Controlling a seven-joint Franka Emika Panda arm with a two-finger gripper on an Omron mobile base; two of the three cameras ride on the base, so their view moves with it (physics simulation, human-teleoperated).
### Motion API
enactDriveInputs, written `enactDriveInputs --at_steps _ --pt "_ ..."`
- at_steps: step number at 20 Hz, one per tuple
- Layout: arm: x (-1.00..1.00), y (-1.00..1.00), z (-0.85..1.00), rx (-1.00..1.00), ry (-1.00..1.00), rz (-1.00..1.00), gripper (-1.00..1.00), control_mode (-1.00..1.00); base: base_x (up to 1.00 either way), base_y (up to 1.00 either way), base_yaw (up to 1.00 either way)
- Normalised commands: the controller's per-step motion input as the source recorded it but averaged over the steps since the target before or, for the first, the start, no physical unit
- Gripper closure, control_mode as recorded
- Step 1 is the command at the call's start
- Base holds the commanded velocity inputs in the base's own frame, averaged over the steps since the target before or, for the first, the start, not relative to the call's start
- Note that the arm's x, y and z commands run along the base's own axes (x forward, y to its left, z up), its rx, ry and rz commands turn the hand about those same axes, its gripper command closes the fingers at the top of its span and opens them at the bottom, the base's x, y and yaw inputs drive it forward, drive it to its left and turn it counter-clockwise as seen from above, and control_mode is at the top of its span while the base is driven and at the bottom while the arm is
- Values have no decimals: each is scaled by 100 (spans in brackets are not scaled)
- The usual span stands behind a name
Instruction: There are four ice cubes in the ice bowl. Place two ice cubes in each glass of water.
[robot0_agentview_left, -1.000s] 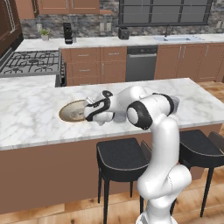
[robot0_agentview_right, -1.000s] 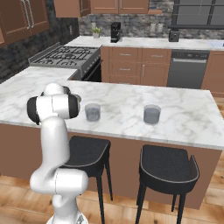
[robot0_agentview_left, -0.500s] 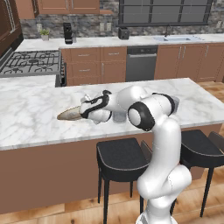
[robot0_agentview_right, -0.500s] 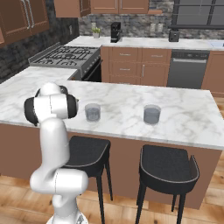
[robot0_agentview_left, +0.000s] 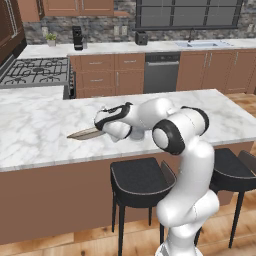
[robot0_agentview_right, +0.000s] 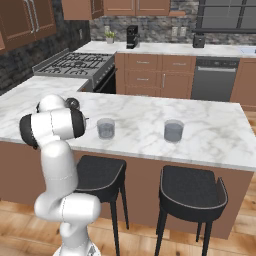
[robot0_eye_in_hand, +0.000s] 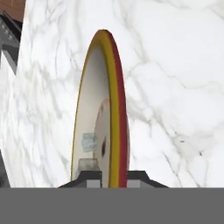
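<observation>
In the hand view the jaws (robot0_eye_in_hand: 110, 178) stood narrow at six o'clock, one tip on each side of the ice bowl's (robot0_eye_in_hand: 114, 109) golden-brown rim, clamped on that rim; the bowl ran edge-on from the jaws up toward twelve o'clock, its grey-beige inside facing nine o'clock and its reddish outside facing three o'clock; two ice cubes (robot0_eye_in_hand: 89, 142) showed against the inside, one just by the left tip and one a little beyond it; whether other cubes lay with them could not be told; the white marble surface (robot0_eye_in_hand: 175, 87) spread behind the bowl on both sides.

In the left base view the white arm (robot0_agentview_left: 180, 135) rose from five o'clock and bent toward nine o'clock over the surface (robot0_agentview_left: 40, 130); the bowl (robot0_agentview_left: 85, 133) showed at the hand as a thin brownish sliver, seen nearly edge-on and tilted, lifted just above the marble; two dark stools (robot0_agentview_left: 140, 182) stood at the near side of the island; beyond it, toward twelve o'clock, lay the back counter with a dishwasher (robot0_agentview_left: 161, 72), and toward ten o'clock a gas stove (robot0_agentview_left: 35, 70).

In the right base view the arm (robot0_agentview_right: 52, 127) rose at eight o'clock; the two glasses of water (robot0_agentview_right: 105, 128) stood upright on the surface, well apart from each other, one near the centre and the other (robot0_agentview_right: 173, 131) toward three o'clock of it; neither held a cube that could be made out.
</observation>
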Motion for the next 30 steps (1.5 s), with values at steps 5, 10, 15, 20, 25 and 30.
enactDriveInputs --at_steps 5,10,15,20,25,30 --pt "-27 -6 20 -1 -2 0 100 -100 0 0 0" --pt "-23 -4 22 -2 -13 0 100 -100 0 0 0" --pt "-28 -15 22 0 -7 -3 100 -100 0 0 0" --pt "-28 -20 27 0 -6 -4 100 -100 0 0 0" --pt "-19 -20 38 2 -2 -1 100 -100 0 0 0" --pt "-23 -18 42 5 1 0 100 -100 0 0 0"
